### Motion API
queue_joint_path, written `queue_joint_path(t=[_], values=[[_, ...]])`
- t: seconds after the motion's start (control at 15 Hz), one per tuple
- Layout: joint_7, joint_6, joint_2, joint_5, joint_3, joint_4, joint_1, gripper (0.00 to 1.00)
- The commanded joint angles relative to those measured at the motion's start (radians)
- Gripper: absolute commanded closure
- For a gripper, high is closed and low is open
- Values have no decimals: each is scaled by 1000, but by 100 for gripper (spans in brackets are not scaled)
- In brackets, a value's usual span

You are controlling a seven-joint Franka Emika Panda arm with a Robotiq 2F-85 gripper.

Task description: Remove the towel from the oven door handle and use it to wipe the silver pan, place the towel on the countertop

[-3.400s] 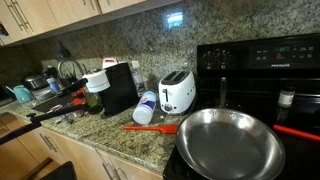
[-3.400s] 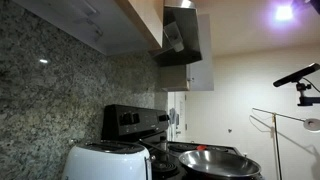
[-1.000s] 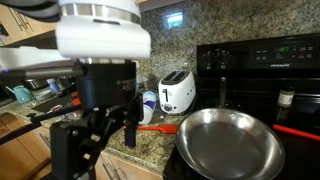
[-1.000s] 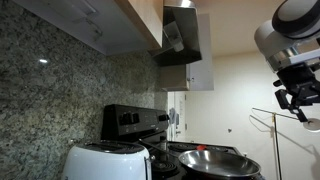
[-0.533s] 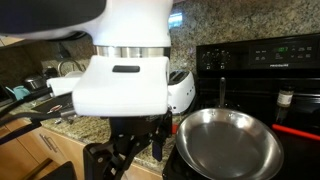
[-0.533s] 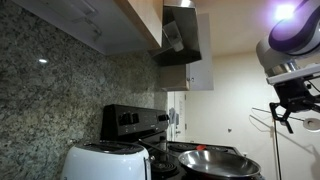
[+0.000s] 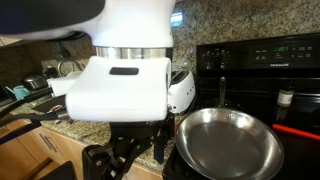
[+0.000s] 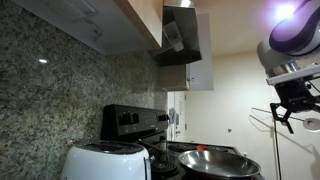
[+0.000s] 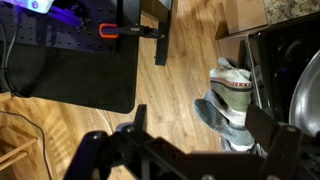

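One claw (image 9: pixel 195 140), spread wide and empty, aims floorward for reach at towel (image 9: pixel 232 100), draped on oven door (image 9: pixel 285 60) at two o'clock; silver pan (image 7: pixel 230 140) waits on stove top (image 7: pixel 300 157).

the arm (image 7: pixel 120 85), out of sight 3.4 s ago in both exterior views, now fills the middle of the counter scene; a second ago it stood further left and higher, and over the last half second it barely shifts. its white body now covers the black appliance, the bottle, the red spatula and part of the toaster (image 7: pixel 184 95). the gripper (image 7: pixel 128 158) sits lower, at the bottom edge. in an exterior view the arm (image 8: pixel 295 40) comes in at the upper right, its gripper (image 8: pixel 281 118) lower than a second ago
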Motion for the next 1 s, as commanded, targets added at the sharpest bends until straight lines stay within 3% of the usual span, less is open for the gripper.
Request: queue_joint_path(t=[0.0,0.2,0.47,0.93], values=[[2,-2,0,-2,-8,1,8,0],[2,-2,0,-2,-8,1,8,0],[98,46,50,89,11,-10,39,0],[290,270,198,308,40,-36,132,0]])
